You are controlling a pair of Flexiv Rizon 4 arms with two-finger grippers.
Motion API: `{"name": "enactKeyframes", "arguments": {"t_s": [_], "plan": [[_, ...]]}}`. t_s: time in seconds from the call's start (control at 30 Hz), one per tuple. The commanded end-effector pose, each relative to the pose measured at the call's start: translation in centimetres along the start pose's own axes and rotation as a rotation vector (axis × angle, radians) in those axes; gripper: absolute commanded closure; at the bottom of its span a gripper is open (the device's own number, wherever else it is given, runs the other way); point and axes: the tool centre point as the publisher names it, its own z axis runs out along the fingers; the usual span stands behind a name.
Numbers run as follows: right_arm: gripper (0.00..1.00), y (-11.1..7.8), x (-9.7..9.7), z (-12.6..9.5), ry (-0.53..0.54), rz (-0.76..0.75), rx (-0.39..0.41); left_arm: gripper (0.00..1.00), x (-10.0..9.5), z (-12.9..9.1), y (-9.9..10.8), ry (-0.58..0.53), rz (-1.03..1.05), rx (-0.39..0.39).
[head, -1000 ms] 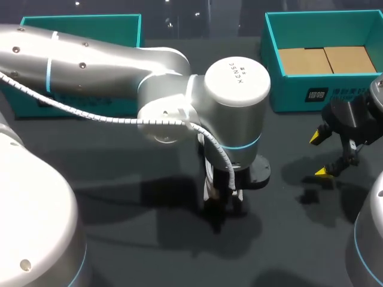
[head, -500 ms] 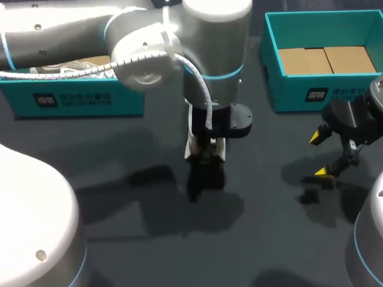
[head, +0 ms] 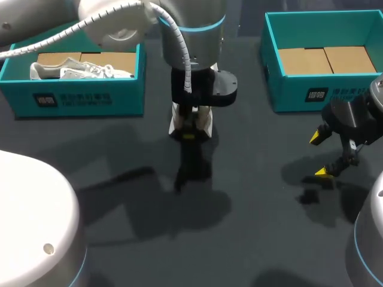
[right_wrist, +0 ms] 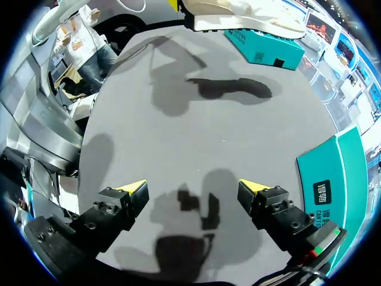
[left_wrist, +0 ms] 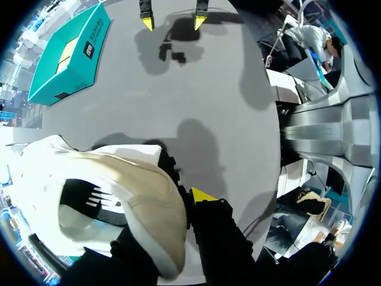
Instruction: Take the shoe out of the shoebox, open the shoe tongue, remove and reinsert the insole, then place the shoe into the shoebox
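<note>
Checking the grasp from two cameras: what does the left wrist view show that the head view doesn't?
Only the left wrist view: the beige panel and dark opening of the shoe, seen close up. Only the head view: the left shoebox with a second shoe inside. Both: the held shoe lifted off the table, the right gripper with open fingers, and the right shoebox.

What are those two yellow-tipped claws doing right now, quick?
Left gripper: closed on a white shoe.
Right gripper: open, holding nothing.
</note>
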Motion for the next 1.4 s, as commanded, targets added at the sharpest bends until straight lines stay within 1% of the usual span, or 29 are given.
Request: {"name": "enactKeyframes", "arguments": {"t_s": [0.03, 0.07, 0.1, 0.13, 0.17, 0.2, 0.3, 0.47, 0.5, 0.63, 0.67, 0.7, 0.77, 1.2, 1.23, 1.3, 1.4], "plan": [[0.0, 0.0, 0.2, 0.1, -0.004, 0.001, 0.003, 1.0, 0.0, 0.0, 0.2, -0.003, 0.001, 0.004], [0.0, 0.0, 0.2, 0.1, -0.004, 0.001, 0.003, 1.0, -0.1, -0.4, 0.2, 0.02, 0.027, 0.022], [0.0, 0.0, 0.2, 0.1, -0.004, 0.001, 0.003, 1.0, -0.5, -0.7, 0.4, 0.005, 0.035, -0.011], [0.0, 0.0, 0.2, 0.1, -0.004, 0.001, 0.003, 1.0, -0.9, -1.1, 0.9, 0.0, 0.042, -0.02], [0.0, 0.0, 0.2, 0.1, -0.004, 0.001, 0.003, 1.0, -1.5, -1.6, 1.5, 0.014, 0.049, -0.024], [0.0, 0.0, 0.2, 0.1, -0.004, 0.001, 0.003, 1.0, -2.1, -1.9, 2.2, 0.012, 0.053, -0.046], [0.0, 0.0, 0.2, 0.1, -0.004, 0.001, 0.003, 1.0, -3.9, -3.0, 4.5, 0.016, 0.061, -0.037], [0.0, 0.0, 0.2, 0.1, -0.004, 0.001, 0.003, 1.0, -7.2, -5.1, 9.2, 0.005, 0.056, -0.03], [0.0, 0.0, 0.2, 0.1, -0.004, 0.001, 0.003, 1.0, -8.1, -5.7, 10.6, 0.002, 0.053, -0.027], [0.0, 0.0, 0.2, 0.1, -0.004, 0.001, 0.003, 1.0, -10.8, -7.3, 15.0, 0.02, 0.049, 0.003], [0.0, 0.0, 0.2, 0.1, -0.004, 0.001, 0.003, 1.0, -11.3, -7.6, 15.8, 0.021, 0.048, 0.003], [0.0, 0.0, 0.2, 0.1, -0.004, 0.001, 0.003, 1.0, -12.3, -8.0, 17.4, 0.018, 0.041, -0.006], [0.0, 0.0, 0.2, 0.1, -0.004, 0.001, 0.003, 1.0, -14.0, -8.5, 19.9, 0.012, 0.028, -0.017], [0.0, 0.0, 0.2, 0.1, -0.004, 0.001, 0.003, 1.0, -14.0, -8.5, 19.9, 0.012, 0.028, -0.017], [0.0, 0.0, 0.2, 0.1, -0.004, 0.001, 0.003, 1.0, -14.5, -8.2, 20.3, 0.02, 0.046, -0.013], [0.0, 0.0, 0.2, 0.1, -0.004, 0.001, 0.003, 1.0, -15.8, -7.7, 21.8, 0.039, 0.062, -0.01], [0.0, 0.0, 0.2, 0.1, -0.004, 0.001, 0.003, 1.0, -18.5, -7.1, 24.8, 0.062, 0.062, -0.004]]}}
